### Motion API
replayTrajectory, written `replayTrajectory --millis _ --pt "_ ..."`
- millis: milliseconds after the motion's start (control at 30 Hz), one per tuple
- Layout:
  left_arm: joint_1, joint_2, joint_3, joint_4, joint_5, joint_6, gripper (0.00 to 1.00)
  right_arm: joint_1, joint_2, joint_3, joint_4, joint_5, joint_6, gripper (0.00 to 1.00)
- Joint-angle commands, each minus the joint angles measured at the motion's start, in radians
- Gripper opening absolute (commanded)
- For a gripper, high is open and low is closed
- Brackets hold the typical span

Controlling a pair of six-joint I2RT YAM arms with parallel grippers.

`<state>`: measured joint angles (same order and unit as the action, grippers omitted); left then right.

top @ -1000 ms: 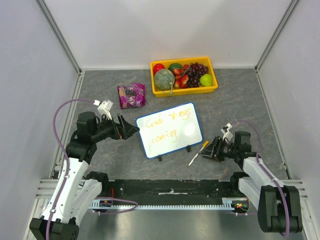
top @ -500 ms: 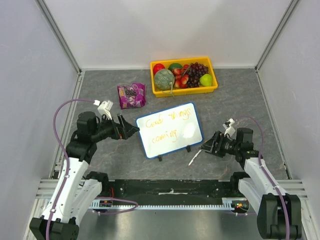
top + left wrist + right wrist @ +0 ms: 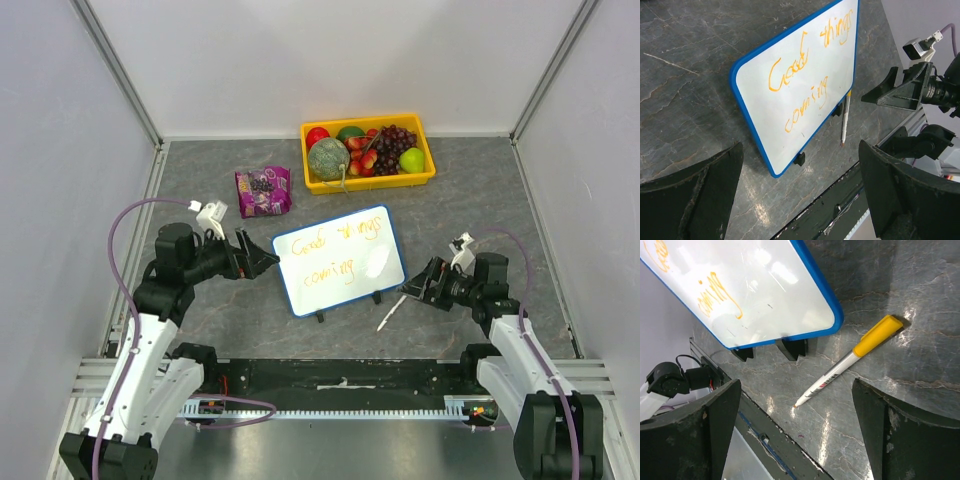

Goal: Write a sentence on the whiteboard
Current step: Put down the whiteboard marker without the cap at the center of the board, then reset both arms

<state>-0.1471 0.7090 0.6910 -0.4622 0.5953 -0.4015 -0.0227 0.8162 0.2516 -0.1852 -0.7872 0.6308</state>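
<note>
The whiteboard (image 3: 378,262) stands tilted on small black feet at the table's middle, blue-rimmed. The sentence (image 3: 328,256) on it is orange cursive in two lines, "Good things coming" (image 3: 807,75). My left gripper (image 3: 262,258) hovers open just left of the board, with nothing between its fingers (image 3: 799,147). A white marker with a yellow cap (image 3: 847,362) lies on the table right of the board's near corner (image 3: 391,312). My right gripper (image 3: 415,283) hangs open above the marker, apart from it (image 3: 796,385).
A yellow tray (image 3: 370,183) of fruit sits at the back. A purple snack bag (image 3: 263,191) lies left of it. The black rail (image 3: 340,375) along the table's near edge runs close to the marker's tip. Pale walls close in both sides.
My right gripper has opened wider near the marker, which still lies on the table, and the gripper has lifted slightly away. The left arm and the board have not moved.
</note>
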Motion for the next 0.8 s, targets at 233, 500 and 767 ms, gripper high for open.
replayTrajectory --millis 233,500,767 --pt "0.001 0.012 -0.008 0.025 0.02 0.018 1.0 -0.003 0.029 0.098 0.042 0.071 -0.008 0.98" --pt "0.0 0.035 -0.01 0.025 0.021 0.013 1.0 -0.003 0.04 0.098 0.168 0.082 0.073 0.98" --pt "-0.002 0.047 -0.01 0.023 0.014 0.007 0.99 0.006 0.086 0.159 0.205 0.118 0.066 0.98"
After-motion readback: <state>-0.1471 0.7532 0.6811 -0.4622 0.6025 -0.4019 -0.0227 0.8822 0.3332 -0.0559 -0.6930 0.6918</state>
